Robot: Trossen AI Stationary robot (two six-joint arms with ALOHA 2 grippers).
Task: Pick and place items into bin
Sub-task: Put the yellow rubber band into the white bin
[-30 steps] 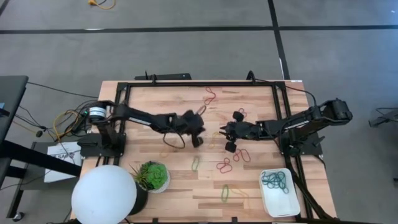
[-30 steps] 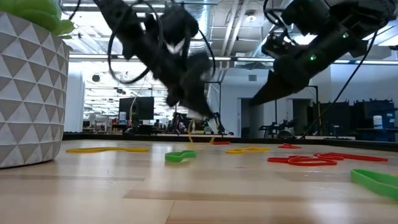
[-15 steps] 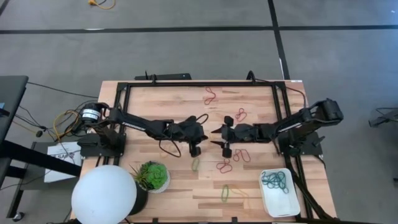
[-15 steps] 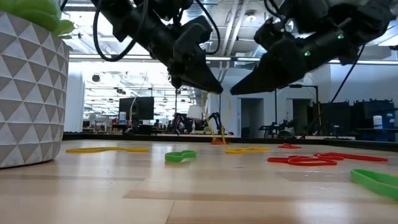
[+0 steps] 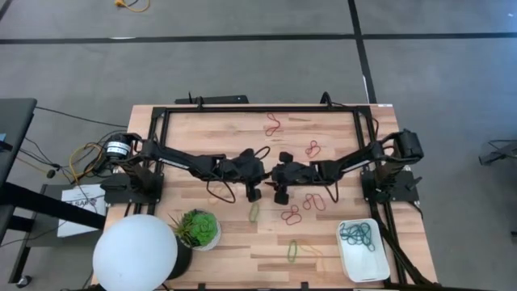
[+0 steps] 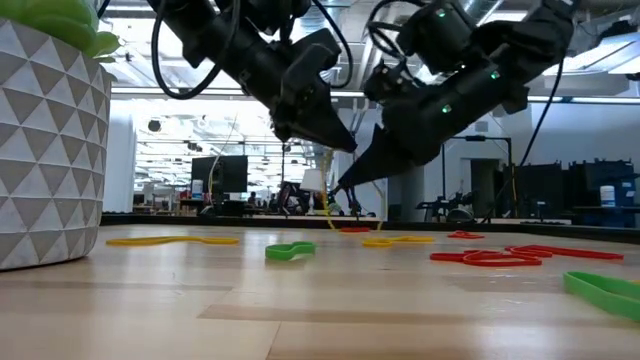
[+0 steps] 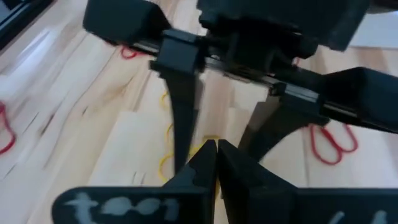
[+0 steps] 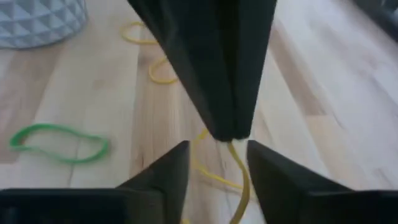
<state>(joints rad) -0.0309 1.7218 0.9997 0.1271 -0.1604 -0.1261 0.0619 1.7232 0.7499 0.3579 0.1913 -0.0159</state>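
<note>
**Handover of yellow band at mid-counter**

Well away from the bin (image 5: pixel 362 249), toward the counter's (image 5: pixel 210 129) middle, both arms meet tip to tip. The left claw (image 7: pixel 214 152) is clenched on a yellow band (image 8: pixel 235 169), which hangs from its tips clear of the wood. The right claw (image 8: pixel 214 155) stands spread, one finger on either side of the left tips and the dangling band, not yet pinching it.

Change noted: a second ago the right claw sat well apart from the left; it has since advanced away from the bin's side until the two nearly touch, and the left claw has held its position over the last half second. Judgement: this is a transfer, so the band can travel to the bin on the right arm.

The bin sits at the counter's near right corner and already holds several teal bands (image 5: pixel 356 235).

Clearance: red bands (image 5: pixel 292 215) and a green band (image 5: pixel 254 212) lie between the meeting point and the bin, flat and low. The potted plant (image 5: pixel 198 228) and round lamp (image 5: pixel 135 252) stand far from the bin, off the likely route. The bin's rim lies close to the counter edge, leaving little margin there.
</note>
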